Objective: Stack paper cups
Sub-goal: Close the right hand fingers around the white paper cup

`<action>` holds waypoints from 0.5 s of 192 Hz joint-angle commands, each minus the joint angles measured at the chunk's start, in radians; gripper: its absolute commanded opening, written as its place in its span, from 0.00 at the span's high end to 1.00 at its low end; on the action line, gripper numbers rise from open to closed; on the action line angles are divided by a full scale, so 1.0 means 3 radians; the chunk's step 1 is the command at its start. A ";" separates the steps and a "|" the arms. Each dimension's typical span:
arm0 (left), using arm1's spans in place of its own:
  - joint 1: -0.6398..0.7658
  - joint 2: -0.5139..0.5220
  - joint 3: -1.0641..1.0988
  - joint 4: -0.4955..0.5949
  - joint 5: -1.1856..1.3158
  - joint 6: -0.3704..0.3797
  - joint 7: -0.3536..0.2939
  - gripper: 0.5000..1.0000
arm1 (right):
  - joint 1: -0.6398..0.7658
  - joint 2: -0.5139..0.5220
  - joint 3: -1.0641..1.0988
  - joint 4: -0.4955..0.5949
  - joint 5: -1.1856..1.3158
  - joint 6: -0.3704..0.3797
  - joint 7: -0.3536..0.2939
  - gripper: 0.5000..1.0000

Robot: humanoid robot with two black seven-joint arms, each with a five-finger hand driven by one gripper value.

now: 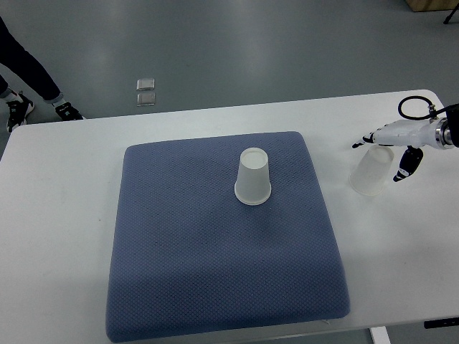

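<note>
At the right of the frame the right robot hand (387,154) is open around a paper cup (371,173), which it should bring slowly and straight over the upside-down cup (253,177) on the blue mat (179,244) mid-frame.

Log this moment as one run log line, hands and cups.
right hand: open around paper cup off the pad | second cup: upside down on blue pad | left hand: not in view | stack: not yet done

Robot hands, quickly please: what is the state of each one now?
Left hand: not in view.
Right hand: fingers open around a translucent white paper cup, at the table's right side, beside the blue-grey cushion mat.
</note>
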 commanded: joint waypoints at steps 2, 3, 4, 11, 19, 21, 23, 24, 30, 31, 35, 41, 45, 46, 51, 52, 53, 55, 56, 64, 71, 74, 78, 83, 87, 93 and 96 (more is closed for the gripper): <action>0.0000 0.0000 0.0000 0.0000 -0.0004 0.0002 0.0000 0.00 | -0.0001 0.0036 0.0003 -0.0042 0.0002 -0.0018 -0.0002 0.12; 0.0000 0.0000 0.0000 0.0000 0.0001 0.0002 0.0000 0.00 | -0.0001 0.0041 -0.0002 -0.0042 -0.0003 -0.0018 -0.0002 0.12; 0.0000 0.0000 0.0000 0.0000 0.0001 0.0002 0.0000 0.00 | -0.0001 0.0041 -0.0003 -0.0042 -0.0003 -0.0018 -0.0002 0.12; 0.0000 0.0000 0.0000 0.0000 0.0001 0.0002 0.0000 0.00 | -0.0001 0.0057 -0.0003 -0.0067 -0.0003 -0.0013 -0.0002 0.13; 0.0000 0.0000 0.0000 0.0000 0.0001 0.0002 0.0000 0.00 | -0.0001 0.0062 -0.0003 -0.0083 -0.0003 -0.0018 -0.0002 0.14; 0.0000 0.0000 0.0000 0.0000 0.0001 0.0002 0.0000 0.00 | -0.0001 0.0062 -0.0003 -0.0088 -0.0003 -0.0018 -0.0002 0.14; 0.0000 0.0000 0.0000 0.0000 0.0001 -0.0003 0.0000 0.00 | -0.0001 0.0067 -0.0003 -0.0093 -0.0003 -0.0018 -0.0002 0.14; 0.0000 0.0000 0.0000 0.0000 0.0001 0.0002 0.0000 0.00 | -0.0001 0.0072 -0.0003 -0.0098 -0.0003 -0.0018 0.0003 0.14; 0.0000 0.0000 0.0000 0.0000 0.0001 -0.0003 0.0000 0.00 | -0.0001 0.0092 -0.0003 -0.0103 -0.0013 -0.0018 -0.0002 0.17; 0.0000 0.0000 0.0000 0.0000 0.0001 -0.0003 0.0000 0.00 | -0.0001 0.0093 -0.0003 -0.0103 -0.0013 -0.0018 -0.0002 0.17; 0.0000 0.0000 0.0000 0.0000 0.0001 -0.0003 0.0000 0.00 | -0.0001 0.0098 -0.0003 -0.0103 -0.0013 -0.0018 -0.0002 0.19; 0.0000 0.0000 0.0000 0.0000 -0.0004 -0.0003 0.0000 0.00 | -0.0006 0.0108 -0.0003 -0.0103 -0.0018 -0.0018 -0.0002 0.21; 0.0000 0.0000 0.0000 0.0000 0.0001 -0.0003 0.0000 0.00 | -0.0006 0.0108 -0.0003 -0.0103 -0.0018 -0.0018 0.0003 0.24; 0.0000 0.0000 0.0000 0.0000 -0.0004 0.0002 0.0000 0.00 | -0.0006 0.0113 -0.0003 -0.0103 -0.0018 -0.0013 0.0003 0.26; 0.0000 0.0000 0.0000 0.0000 0.0001 0.0002 0.0000 0.00 | -0.0006 0.0113 -0.0003 -0.0103 -0.0018 -0.0018 -0.0002 0.27; 0.0000 0.0000 0.0000 0.0000 0.0001 0.0002 0.0000 0.00 | -0.0006 0.0113 -0.0003 -0.0103 -0.0018 -0.0018 -0.0002 0.27; 0.0000 0.0000 0.0000 0.0000 0.0001 -0.0003 0.0000 0.00 | -0.0012 0.0113 -0.0003 -0.0103 -0.0018 -0.0018 0.0003 0.27; 0.0000 0.0000 0.0000 0.0000 0.0001 0.0002 0.0000 0.00 | -0.0012 0.0113 -0.0003 -0.0103 -0.0018 -0.0018 -0.0002 0.27; 0.0000 0.0000 0.0000 0.0000 0.0001 0.0002 0.0000 0.00 | -0.0012 0.0113 -0.0003 -0.0103 -0.0018 -0.0018 -0.0002 0.27; 0.0000 0.0000 0.0000 0.0000 0.0001 -0.0003 0.0000 0.00 | -0.0022 0.0128 -0.0008 -0.0103 -0.0018 -0.0018 0.0003 0.27; 0.0000 0.0000 0.0000 0.0000 0.0001 0.0002 0.0000 0.00 | -0.0027 0.0128 -0.0008 -0.0103 -0.0018 -0.0018 0.0003 0.28; 0.0000 0.0000 0.0000 0.0000 0.0001 0.0002 0.0000 0.00 | -0.0027 0.0128 -0.0018 -0.0103 -0.0018 -0.0018 -0.0002 0.28; 0.0000 0.0000 0.0000 0.0000 -0.0004 -0.0003 0.0000 0.00 | -0.0027 0.0128 -0.0028 -0.0103 -0.0018 -0.0018 0.0003 0.28; 0.0000 0.0000 0.0000 0.0000 0.0001 0.0002 0.0000 0.00 | -0.0027 0.0128 -0.0038 -0.0103 -0.0018 -0.0018 0.0003 0.29; 0.0000 0.0000 0.0000 0.0000 -0.0004 0.0002 0.0000 0.00 | -0.0027 0.0128 -0.0054 -0.0103 -0.0018 -0.0018 0.0003 0.30; 0.0000 0.0000 0.0000 0.0000 0.0001 -0.0003 0.0000 0.00 | -0.0027 0.0128 -0.0059 -0.0103 -0.0018 -0.0023 0.0003 0.31; 0.0000 0.0000 0.0000 0.0000 -0.0004 0.0002 0.0000 0.00 | -0.0027 0.0128 -0.0059 -0.0103 -0.0018 -0.0023 0.0003 0.31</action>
